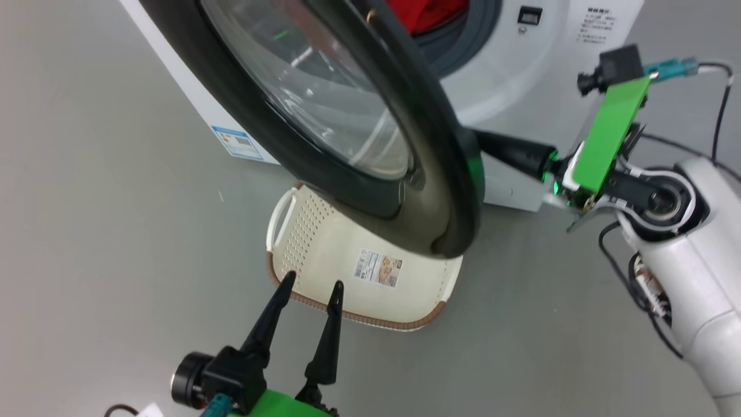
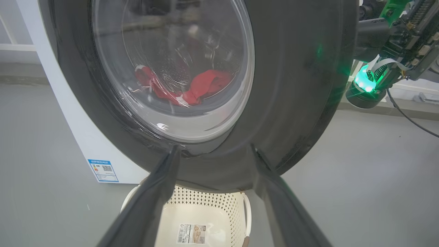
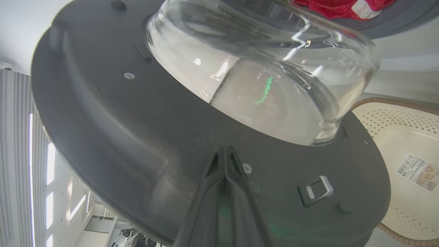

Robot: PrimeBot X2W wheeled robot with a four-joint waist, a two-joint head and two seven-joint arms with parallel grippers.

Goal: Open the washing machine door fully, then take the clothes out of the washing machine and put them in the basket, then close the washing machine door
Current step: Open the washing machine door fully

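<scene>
Step in hand, I judge: opening the washing machine door, part-swung; my right gripper, fingers together, tips at the door's inner face; my left gripper, fingers apart, empty, before the door; basket beneath it; clothes behind it, inside the washing machine; next: push wider.

The half-open washing machine door hangs over the basket's far end and bars the washing machine's mouth; the basket's near rim lies clear.

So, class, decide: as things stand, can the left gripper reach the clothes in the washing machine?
Probably not: the half-open washing machine door stands between the left gripper and the clothes.
</scene>
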